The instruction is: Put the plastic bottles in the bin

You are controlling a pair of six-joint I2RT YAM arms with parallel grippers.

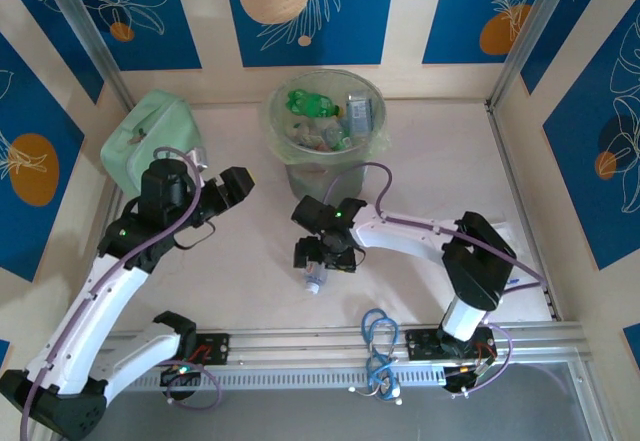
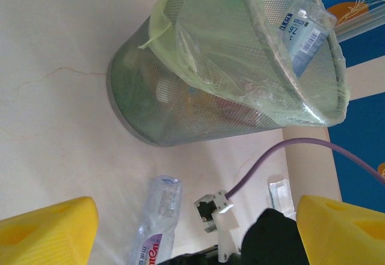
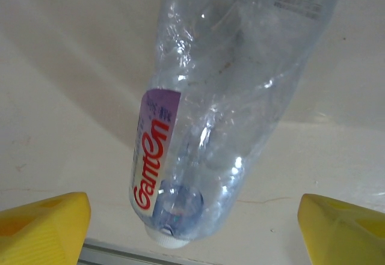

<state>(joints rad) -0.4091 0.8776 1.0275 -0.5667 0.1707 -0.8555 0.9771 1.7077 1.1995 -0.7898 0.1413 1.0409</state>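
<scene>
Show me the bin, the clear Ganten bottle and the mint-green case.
bin (image 1: 316, 176), top external view, front mesh wall
clear Ganten bottle (image 3: 222, 115), right wrist view, crumpled middle
mint-green case (image 1: 140, 126), top external view, top face

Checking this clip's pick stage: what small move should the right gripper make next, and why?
Probably lower the right gripper and close it on the clear bottle. The bottle lies on the table between its open jaws, untouched, and it is the one bottle seen outside the bin, which holds several.
</scene>
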